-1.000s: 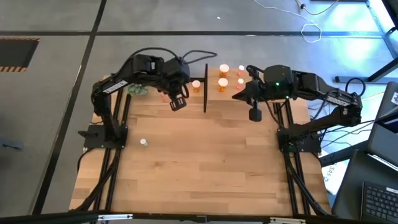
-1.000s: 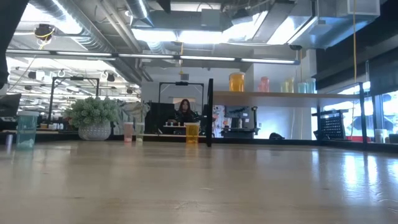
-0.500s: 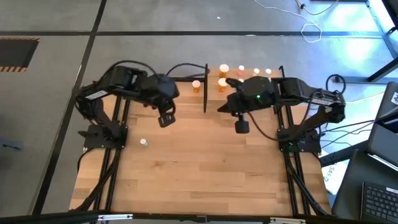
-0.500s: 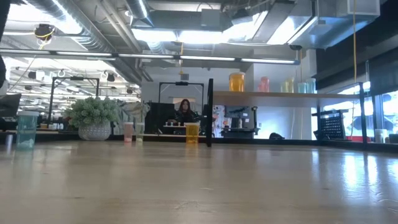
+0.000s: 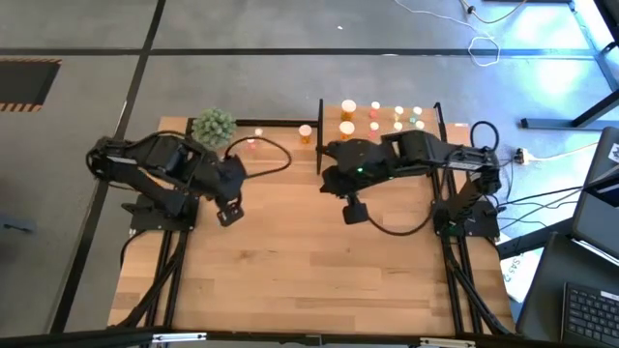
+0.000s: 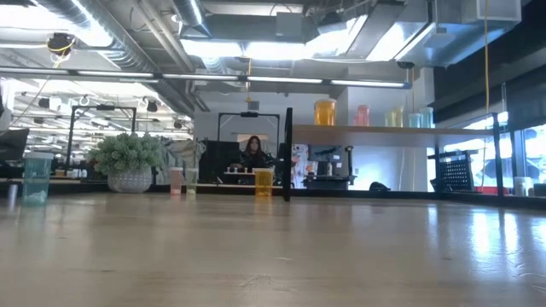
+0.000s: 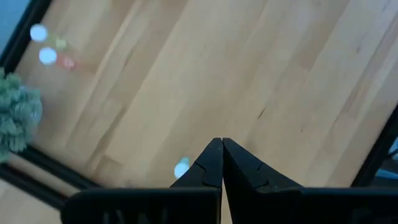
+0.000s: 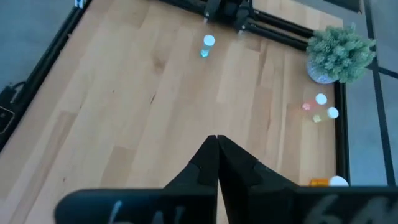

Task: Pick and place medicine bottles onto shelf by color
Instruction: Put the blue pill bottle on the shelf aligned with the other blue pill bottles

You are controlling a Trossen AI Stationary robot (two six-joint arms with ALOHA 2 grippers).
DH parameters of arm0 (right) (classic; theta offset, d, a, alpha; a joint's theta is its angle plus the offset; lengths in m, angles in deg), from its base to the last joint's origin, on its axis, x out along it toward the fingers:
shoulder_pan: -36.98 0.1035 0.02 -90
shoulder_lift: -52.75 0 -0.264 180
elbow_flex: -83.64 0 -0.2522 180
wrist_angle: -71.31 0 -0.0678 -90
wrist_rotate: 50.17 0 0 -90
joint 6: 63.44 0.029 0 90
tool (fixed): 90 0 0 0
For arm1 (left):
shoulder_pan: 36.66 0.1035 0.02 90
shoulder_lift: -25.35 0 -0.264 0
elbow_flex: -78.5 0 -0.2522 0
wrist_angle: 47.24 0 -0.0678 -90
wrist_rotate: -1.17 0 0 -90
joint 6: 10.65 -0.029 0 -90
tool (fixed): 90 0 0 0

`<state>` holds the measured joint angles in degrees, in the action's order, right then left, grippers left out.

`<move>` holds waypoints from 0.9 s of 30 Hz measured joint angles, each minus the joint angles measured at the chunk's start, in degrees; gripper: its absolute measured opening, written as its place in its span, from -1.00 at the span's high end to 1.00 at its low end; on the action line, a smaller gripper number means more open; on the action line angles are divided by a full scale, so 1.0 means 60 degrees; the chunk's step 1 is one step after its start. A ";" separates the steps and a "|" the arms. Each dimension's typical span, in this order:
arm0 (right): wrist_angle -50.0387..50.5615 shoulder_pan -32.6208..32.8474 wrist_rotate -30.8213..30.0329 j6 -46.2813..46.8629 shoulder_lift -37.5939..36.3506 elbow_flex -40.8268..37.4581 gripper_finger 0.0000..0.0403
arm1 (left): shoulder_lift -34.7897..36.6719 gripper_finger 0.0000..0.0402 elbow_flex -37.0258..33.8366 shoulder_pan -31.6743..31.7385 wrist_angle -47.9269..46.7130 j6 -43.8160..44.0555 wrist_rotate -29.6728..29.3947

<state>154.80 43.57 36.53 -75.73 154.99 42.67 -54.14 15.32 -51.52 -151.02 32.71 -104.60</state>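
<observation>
Left tool (image 5: 225,215) hovers over the left part of the desk (image 5: 309,271), fingers pressed together, holding nothing. A lone pale-capped bottle (image 7: 181,168) stands just beside its fingertips, on the side toward the arm's base; upright, long axis vertical. Neither arm is clearly the nearer one. Plant (image 5: 214,126) at the far-left corner, two small bottles (image 5: 253,142) beside it, an orange bottle (image 5: 306,132) further right. Right tool (image 5: 354,212), mid-desk, also closed and empty. Shelf (image 5: 426,124) at far right carries sorted bottles.
</observation>
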 joint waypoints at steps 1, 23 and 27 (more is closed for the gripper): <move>0.0007 0.0000 -0.0009 -0.0004 0.0089 0.0056 0.93 | 0.0166 1.00 -0.0268 -0.0095 -0.0007 0.0079 0.0001; -0.1564 -0.0004 -0.0016 -0.0036 0.0564 0.0077 0.22 | 0.0565 0.62 -0.2931 -0.0545 0.0004 0.0831 0.1078; -0.2002 -0.0077 0.0119 -0.0007 0.0748 0.0085 0.09 | 0.0800 0.63 -0.2934 -0.0566 0.0006 0.1235 0.1082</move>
<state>142.79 43.11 37.24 -75.77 159.47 43.18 -49.34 -2.29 -54.91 -150.98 40.12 -98.11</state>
